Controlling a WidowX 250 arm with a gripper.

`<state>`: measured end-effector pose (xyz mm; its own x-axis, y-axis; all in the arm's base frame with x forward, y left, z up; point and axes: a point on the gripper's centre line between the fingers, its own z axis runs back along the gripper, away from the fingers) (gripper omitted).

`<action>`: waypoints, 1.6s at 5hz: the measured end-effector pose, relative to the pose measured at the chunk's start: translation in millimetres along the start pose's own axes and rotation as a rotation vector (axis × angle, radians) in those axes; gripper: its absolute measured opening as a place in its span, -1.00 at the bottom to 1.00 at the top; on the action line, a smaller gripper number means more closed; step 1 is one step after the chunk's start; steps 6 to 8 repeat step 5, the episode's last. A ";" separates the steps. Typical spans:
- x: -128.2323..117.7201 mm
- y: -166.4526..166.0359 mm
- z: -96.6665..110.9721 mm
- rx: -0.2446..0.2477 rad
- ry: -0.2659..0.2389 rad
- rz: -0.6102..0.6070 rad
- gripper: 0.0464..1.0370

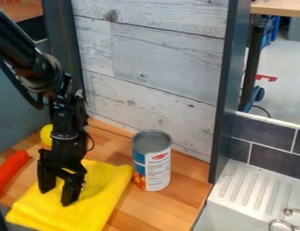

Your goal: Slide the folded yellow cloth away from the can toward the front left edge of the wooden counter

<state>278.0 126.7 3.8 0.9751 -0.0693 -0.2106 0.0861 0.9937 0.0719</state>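
The black gripper (59, 195) hangs at the left over a yellow cloth (101, 198), its two fingers apart with yellow cloth visible between them. Whether the fingertips touch the cloth I cannot tell. The cloth lies spread on the wooden counter. Right of the cloth stands an upright can (152, 160) with a grey top and a blue and white label. A red-orange rod-like object (11, 171) lies left of the gripper. Behind the gripper is a round yellow object (47, 135), partly hidden by the arm.
A wood-plank panel (158, 67) rises behind the wooden counter (171, 205), with a dark upright post (223, 99) at its right edge. Beyond the counter's right edge are a white ribbed drainboard (249, 182) and metal rings (284, 223).
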 end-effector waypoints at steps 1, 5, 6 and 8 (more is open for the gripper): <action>1.6 5.0 8.4 0.030 -0.017 -0.012 0.93; -44.0 5.3 133.0 0.021 -0.275 0.053 0.93; -44.0 5.3 133.0 0.021 -0.275 0.053 0.93; -44.0 5.3 133.0 0.021 -0.275 0.053 0.93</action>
